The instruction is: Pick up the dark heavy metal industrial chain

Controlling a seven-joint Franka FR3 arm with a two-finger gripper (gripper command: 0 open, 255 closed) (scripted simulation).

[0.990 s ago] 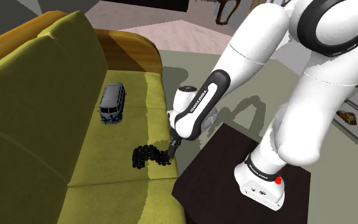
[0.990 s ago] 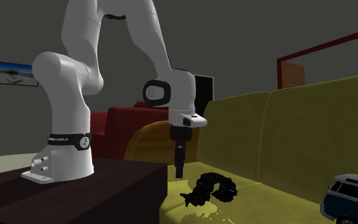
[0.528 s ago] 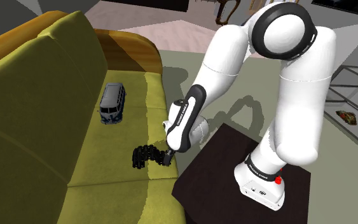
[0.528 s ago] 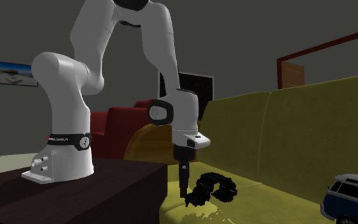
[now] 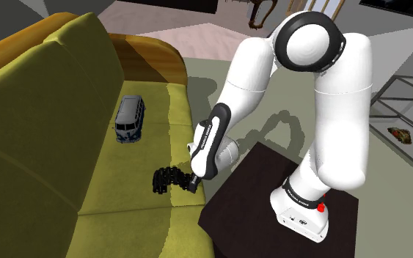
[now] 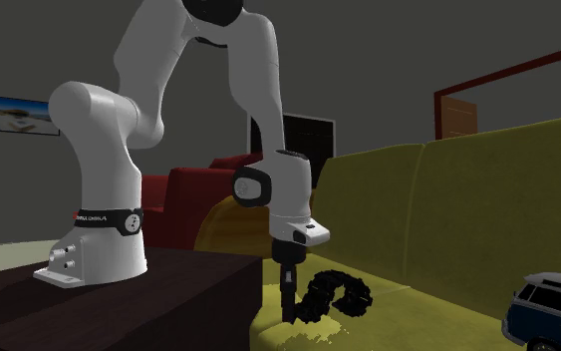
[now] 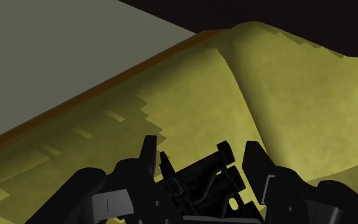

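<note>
The black chain (image 5: 166, 178) lies curled on the yellow sofa seat (image 5: 124, 183), close to the seat's front edge by the stand. My gripper (image 5: 192, 183) is down on the chain's end nearest the stand. From the second exterior view the gripper (image 6: 289, 311) points straight down into the near end of the chain (image 6: 336, 291). In the wrist view the two black fingers (image 7: 147, 156) stand on either side of the chain's links (image 7: 199, 179) and are still open, with the gripper (image 7: 200, 156) low over the cushion.
A blue and white toy van (image 5: 129, 119) sits farther along the seat, toward the sofa's arm; it is also at the second exterior view's right (image 6: 552, 309). The dark stand (image 5: 249, 190) abuts the sofa front. A red armchair (image 6: 183, 204) stands behind.
The arm lowered the gripper from above the chain onto its near end, and the fingers are still open around the links. The chain has not moved.
</note>
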